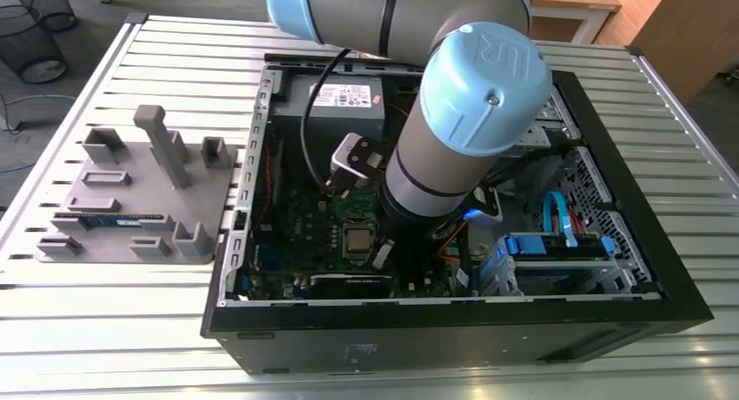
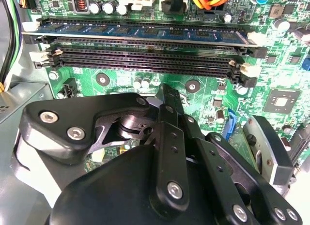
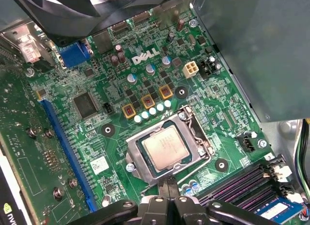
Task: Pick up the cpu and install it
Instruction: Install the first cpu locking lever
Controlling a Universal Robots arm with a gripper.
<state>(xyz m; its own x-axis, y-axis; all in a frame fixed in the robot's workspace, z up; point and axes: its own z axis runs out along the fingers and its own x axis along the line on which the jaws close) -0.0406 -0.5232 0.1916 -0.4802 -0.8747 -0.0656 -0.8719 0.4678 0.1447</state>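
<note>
The cpu [image 3: 164, 147], a small square chip with a silver-grey top, lies flat in its socket on the green motherboard [image 3: 97, 133]; in the exterior view it is the cpu [image 1: 358, 236] in the middle of the open computer case [image 1: 462, 318]. My gripper [image 3: 167, 183] hangs just beside the socket's edge, apart from the chip, its two thin black fingers pressed together with nothing between them. In the second wrist view the gripper [image 2: 167, 92] and its black linkage point toward the memory slots [image 2: 145, 60].
A grey fixture plate [image 1: 138, 188] with upright blocks and a blue-green memory stick [image 1: 110, 218] lies on the slatted table at the exterior view's left. Inside the case are a power supply [image 1: 341, 95], blue drive cables [image 1: 560, 218] and a memory stick seated in its slot [image 2: 140, 31].
</note>
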